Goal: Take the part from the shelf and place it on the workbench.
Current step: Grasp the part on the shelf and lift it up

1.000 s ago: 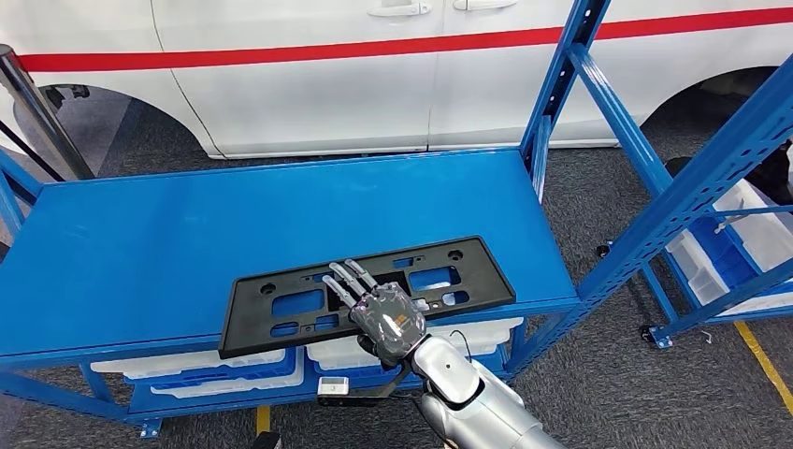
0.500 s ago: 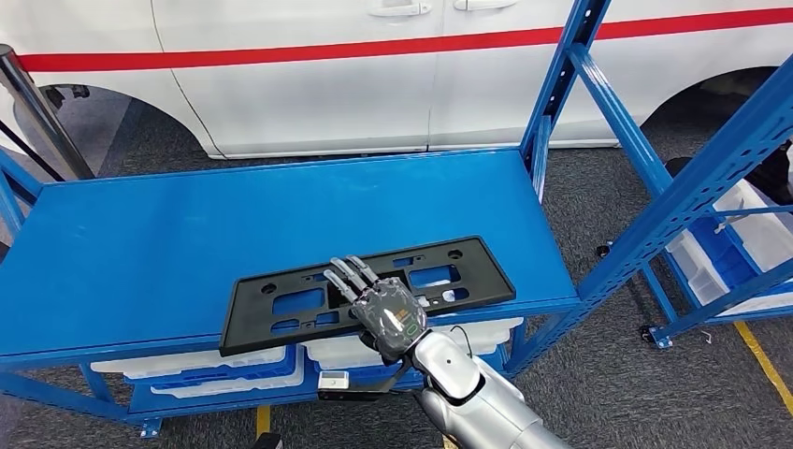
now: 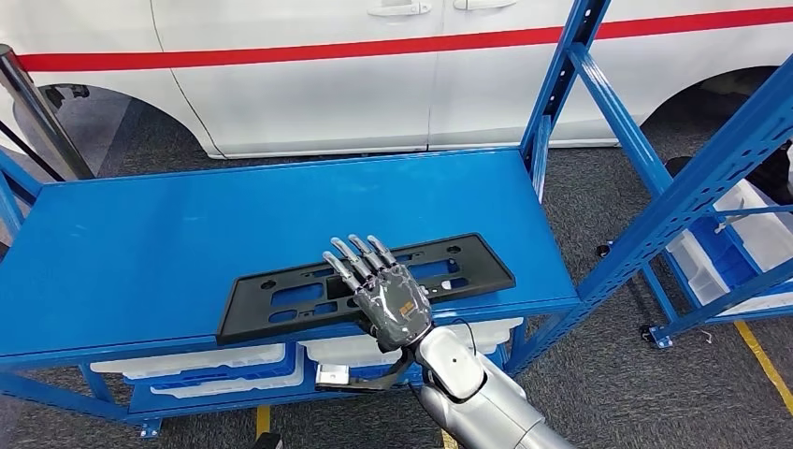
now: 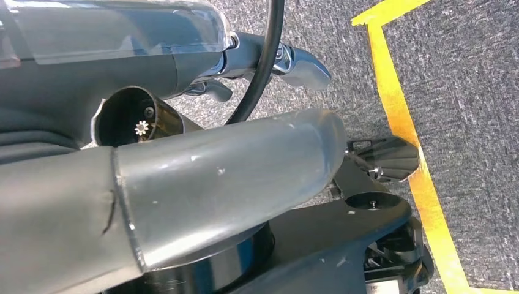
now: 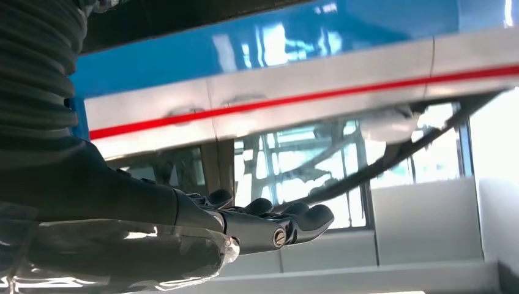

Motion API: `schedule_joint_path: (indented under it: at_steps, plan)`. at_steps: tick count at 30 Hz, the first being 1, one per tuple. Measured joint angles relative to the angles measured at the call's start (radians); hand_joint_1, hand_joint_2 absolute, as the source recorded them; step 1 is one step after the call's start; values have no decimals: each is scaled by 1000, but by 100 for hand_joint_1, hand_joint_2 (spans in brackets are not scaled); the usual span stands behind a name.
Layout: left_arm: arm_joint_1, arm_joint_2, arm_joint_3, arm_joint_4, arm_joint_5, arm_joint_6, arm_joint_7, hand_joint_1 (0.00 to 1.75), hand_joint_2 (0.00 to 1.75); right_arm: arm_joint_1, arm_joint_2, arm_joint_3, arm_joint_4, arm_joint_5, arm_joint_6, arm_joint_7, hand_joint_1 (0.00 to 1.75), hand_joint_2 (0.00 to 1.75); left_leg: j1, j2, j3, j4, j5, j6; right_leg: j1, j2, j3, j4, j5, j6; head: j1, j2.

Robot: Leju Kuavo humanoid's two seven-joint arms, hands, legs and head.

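Note:
The part is a long black plate with cut-outs (image 3: 241, 313), lying tilted along the front edge of the blue workbench top (image 3: 187, 224). My right hand (image 3: 383, 295) is over the plate's middle, back of the hand up, fingers spread and pointing away from me, holding the plate's near edge. In the right wrist view its dark fingers (image 5: 269, 229) stretch out straight with nothing between them, under the blue edge (image 5: 275, 37). My left hand (image 4: 257, 147) hangs low over the carpet, and nothing lies in it.
A white van with a red stripe (image 3: 374, 75) stands behind the bench. Blue rack uprights (image 3: 692, 187) rise at the right. White bins (image 3: 187, 365) sit on the lower level under the bench top. A yellow line (image 4: 398, 104) marks the floor.
My right hand has lifted the plate's near edge and its fingers have spread wider. The plate has tilted a little away from me.

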Motion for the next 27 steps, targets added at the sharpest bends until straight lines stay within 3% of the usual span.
schedule_joint_path:
  at_steps: [6,27]
  plan:
    - [0,0,-7,0,0,2,-1,0,0,25,-5,-16,-60,6,-40,-14,0,175,0,0,0,0,0,0,0,0,0,0,0,0,0,0]
    - [-2,0,-9,0,0,-4,6,0,0,35,-13,-24,-74,-9,3,-30,0,175,0,0,0,0,0,0,0,0,0,0,0,0,0,0]
